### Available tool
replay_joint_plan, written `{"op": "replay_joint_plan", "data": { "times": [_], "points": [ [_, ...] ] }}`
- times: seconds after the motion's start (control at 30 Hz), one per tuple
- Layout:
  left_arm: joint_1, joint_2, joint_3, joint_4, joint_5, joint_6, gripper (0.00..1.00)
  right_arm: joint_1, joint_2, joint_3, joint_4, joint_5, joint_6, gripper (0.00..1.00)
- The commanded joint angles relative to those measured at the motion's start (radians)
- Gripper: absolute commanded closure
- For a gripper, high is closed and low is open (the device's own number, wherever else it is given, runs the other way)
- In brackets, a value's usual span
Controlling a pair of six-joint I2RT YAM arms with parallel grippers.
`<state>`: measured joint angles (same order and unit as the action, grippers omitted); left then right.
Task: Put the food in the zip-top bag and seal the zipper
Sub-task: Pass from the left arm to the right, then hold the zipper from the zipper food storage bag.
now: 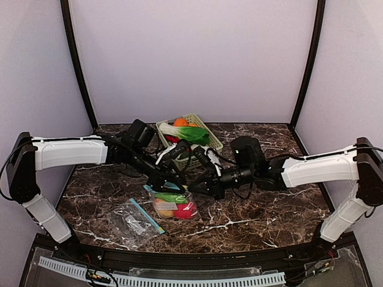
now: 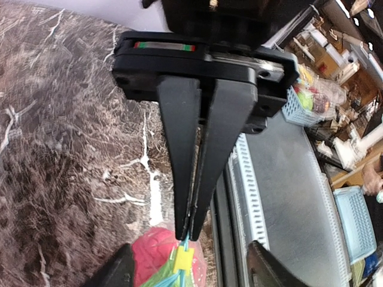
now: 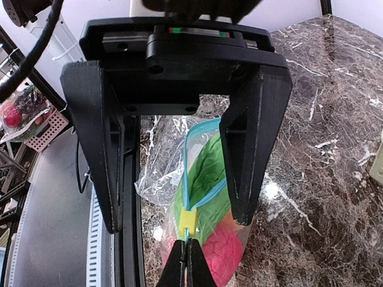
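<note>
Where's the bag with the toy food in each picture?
Top external: bag at the marble table's middle.
Left wrist: bag at the bottom edge, under the shut left claw.
Right wrist: bag in the centre, framed by the open right claw.
Shared landmark: yellow slider, in both wrist views.

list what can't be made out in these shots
- Top view: whether the zip-top bag is sealed; its top is hidden under the arms.
- Left wrist view: most of the bag, cut off by the bottom edge below the left pincer.
- Top view: what else is in the basket, behind the arms and too small.
</note>
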<state>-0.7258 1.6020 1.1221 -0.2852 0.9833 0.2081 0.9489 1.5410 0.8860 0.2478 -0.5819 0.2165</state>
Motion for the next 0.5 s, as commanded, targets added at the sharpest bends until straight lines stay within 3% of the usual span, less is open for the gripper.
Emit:
{"op": "replay_joint_plan", "data": {
  "times": [0.0,0.1,0.2,0.47],
  "points": [
    [-0.005,-0.039,0.005,0.024,0.003,-0.018,0.29,0.005,-0.010,0.038,-0.034,-0.048,-0.066,1.00],
    [-0.006,-0.039,-0.007,0.056,0.012,-0.041,0.32,0.005,-0.009,0.047,-0.067,-0.053,-0.082,1.00],
    [-0.006,-0.027,-0.001,0.054,0.015,-0.045,0.43,0.005,-0.006,0.050,-0.080,-0.052,-0.085,1.00],
    [-0.034,0.011,0.027,-0.017,-0.005,0.000,0.61,0.005,-0.005,0.052,-0.079,-0.049,-0.081,1.00]
  ]
}}
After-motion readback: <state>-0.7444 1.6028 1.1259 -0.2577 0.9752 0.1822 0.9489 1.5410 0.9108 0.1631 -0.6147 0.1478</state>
